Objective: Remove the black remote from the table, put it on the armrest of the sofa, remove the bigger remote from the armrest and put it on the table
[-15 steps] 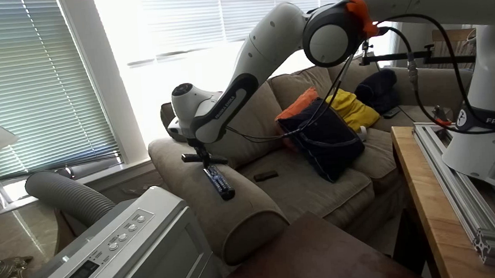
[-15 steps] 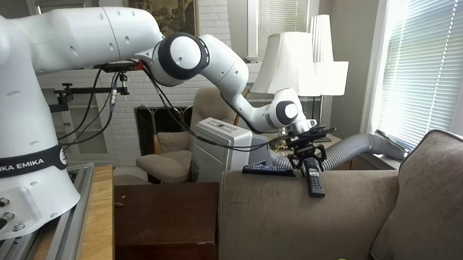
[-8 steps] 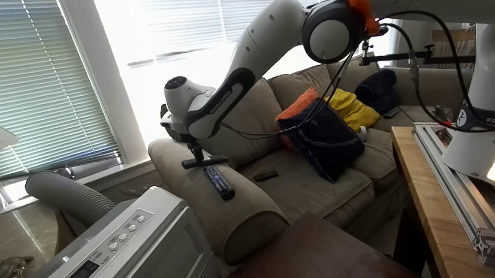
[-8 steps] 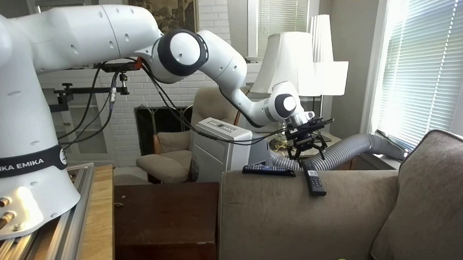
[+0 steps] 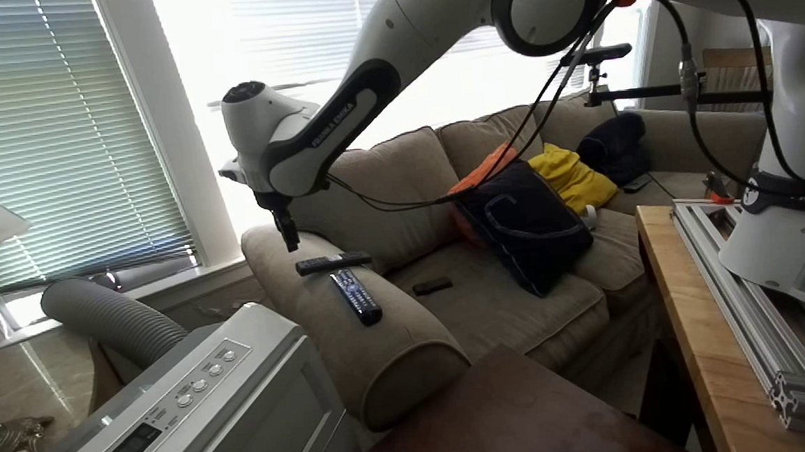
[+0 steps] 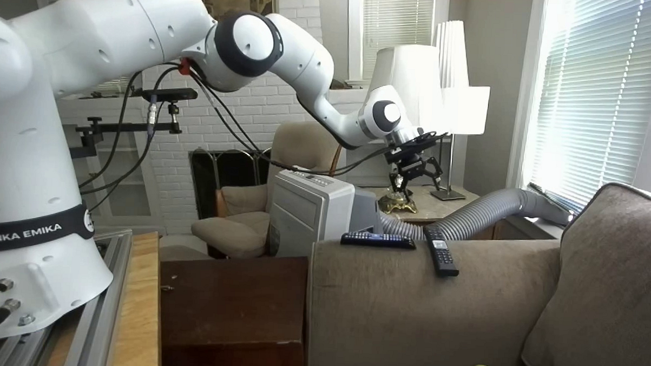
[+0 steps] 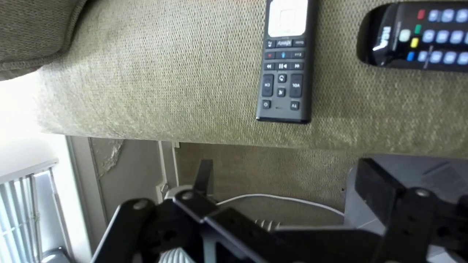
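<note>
The swap was about half done, I'd say: the black remote (image 7: 287, 73) was sitting crosswise on the armrest (image 5: 399, 345), while the bigger remote (image 5: 356, 297) lay just beside it, not touching, nearer the armrest-side edge of the table (image 6: 229, 301). The gripper (image 7: 287, 177) hung above, well clear of both, fingers spread wide with nothing between them. From there the bigger remote was down and over toward that same table edge, its long axis aimed at the edge pretty much square on. The fingers opened along that same line, so my guess is they needed roughly a quarter turn to pinch it across its width, and the black remote was close enough to get bumped. Container-wise, all I spotted was a cabinet (image 6: 123, 200) well past the table's far edge, contents too dim to make out.
</note>
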{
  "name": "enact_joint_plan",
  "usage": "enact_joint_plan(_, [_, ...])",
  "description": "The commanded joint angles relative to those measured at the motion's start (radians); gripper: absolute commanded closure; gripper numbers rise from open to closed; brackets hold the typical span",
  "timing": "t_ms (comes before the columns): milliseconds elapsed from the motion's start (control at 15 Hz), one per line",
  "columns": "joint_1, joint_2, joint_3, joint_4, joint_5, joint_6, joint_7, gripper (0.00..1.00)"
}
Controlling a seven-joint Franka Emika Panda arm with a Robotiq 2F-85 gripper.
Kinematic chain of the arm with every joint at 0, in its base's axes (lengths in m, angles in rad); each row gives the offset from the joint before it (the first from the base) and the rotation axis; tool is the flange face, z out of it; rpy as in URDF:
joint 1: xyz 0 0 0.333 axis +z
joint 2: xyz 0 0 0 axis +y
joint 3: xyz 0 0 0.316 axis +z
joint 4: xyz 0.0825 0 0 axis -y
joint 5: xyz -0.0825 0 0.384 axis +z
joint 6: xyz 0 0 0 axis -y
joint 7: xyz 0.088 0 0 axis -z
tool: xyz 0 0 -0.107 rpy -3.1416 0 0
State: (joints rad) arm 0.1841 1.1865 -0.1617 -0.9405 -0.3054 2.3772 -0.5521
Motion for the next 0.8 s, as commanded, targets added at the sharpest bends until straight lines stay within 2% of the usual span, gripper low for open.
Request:
enact_joint_plan(0, [0.056, -0.172, -0.013, -0.223, -0.049, 0.017, 0.225, 0.0])
enact_joint_plan(267, [0.098, -0.291, -0.023, -0.373, -0.077, 0.055, 0.429, 0.0])
enact_joint_plan(533, [0.138, -0.407, -0.059, -0.53, -0.129, 0.041, 0.626, 0.0])
enact_joint_plan(600, [0.096, -0.306, -0.011, -0.373, -0.111, 0.013, 0.546, 0.0])
enact_joint_plan(733, [0.104, -0.351, -0.021, -0.436, -0.126, 0.011, 0.592, 0.0])
